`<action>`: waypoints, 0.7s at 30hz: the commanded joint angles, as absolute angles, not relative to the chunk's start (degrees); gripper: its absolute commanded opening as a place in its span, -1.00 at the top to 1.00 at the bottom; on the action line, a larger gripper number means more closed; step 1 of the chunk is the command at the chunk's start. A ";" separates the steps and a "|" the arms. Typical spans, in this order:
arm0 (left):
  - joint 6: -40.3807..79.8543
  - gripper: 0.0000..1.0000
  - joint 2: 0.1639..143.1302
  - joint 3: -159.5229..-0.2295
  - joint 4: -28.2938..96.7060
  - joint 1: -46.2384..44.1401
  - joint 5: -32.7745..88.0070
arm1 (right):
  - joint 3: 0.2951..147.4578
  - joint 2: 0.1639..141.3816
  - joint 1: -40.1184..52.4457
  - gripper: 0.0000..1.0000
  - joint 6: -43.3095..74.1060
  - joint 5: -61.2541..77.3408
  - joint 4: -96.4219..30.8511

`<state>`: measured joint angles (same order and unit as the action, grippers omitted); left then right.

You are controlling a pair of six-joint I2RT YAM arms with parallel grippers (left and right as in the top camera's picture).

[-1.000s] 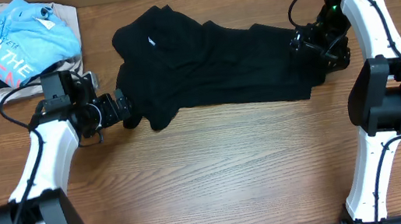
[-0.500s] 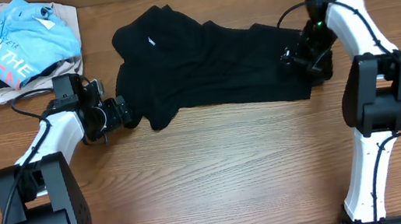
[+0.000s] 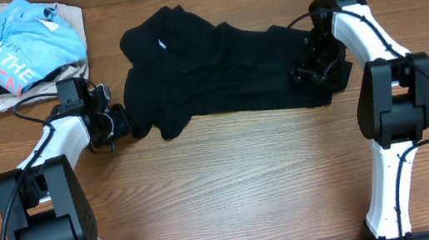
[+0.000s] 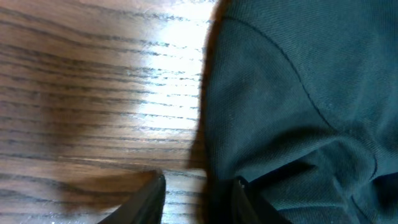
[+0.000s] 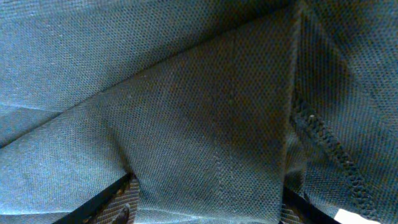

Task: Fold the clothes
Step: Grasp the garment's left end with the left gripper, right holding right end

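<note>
The clothes [image 3: 224, 68] are 1 black garment, lying crumpled and stretched long on the worktop [image 3: 233, 193] - not flat, and with no tidy fold in it. So I judge the task is at its very start: 0 folds are made. The flattening and every fold are still to do.

The left gripper [image 3: 124, 122] is low at the left end of the garment. In its wrist view the 2 fingers [image 4: 146, 196] stand apart, with the garment's edge between them. A strip of bare wood shows between 1 finger and the cloth, so this gripper is spread around the edge and does not pinch it.

The right gripper [image 3: 308, 70] sits on the right end of the garment. In its wrist view cloth fills all the space between its fingers - whether it pinches a pleat or only presses on the cloth, I cannot tell.

I think both arms prepare to take the 2 ends, so the garment can be pulled flat. A pile of other garments [image 3: 19, 46] lies well apart from the black garment, beyond its left end.
</note>
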<state>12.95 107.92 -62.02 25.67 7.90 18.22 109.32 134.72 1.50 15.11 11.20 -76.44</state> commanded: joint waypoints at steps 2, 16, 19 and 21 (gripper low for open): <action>12.21 0.26 110.21 -61.67 26.55 7.84 18.02 | 109.06 131.90 1.21 -0.29 15.07 8.36 -76.09; 12.19 0.86 110.13 -62.24 27.07 7.84 21.26 | 111.96 131.79 0.58 0.37 15.29 5.15 -76.18; 12.19 0.92 110.13 -62.96 27.83 7.84 21.26 | 112.40 131.76 0.58 0.83 15.88 5.15 -76.16; 12.19 0.92 110.13 -63.61 28.82 7.84 21.26 | 112.66 131.76 0.58 0.92 16.58 5.08 -76.12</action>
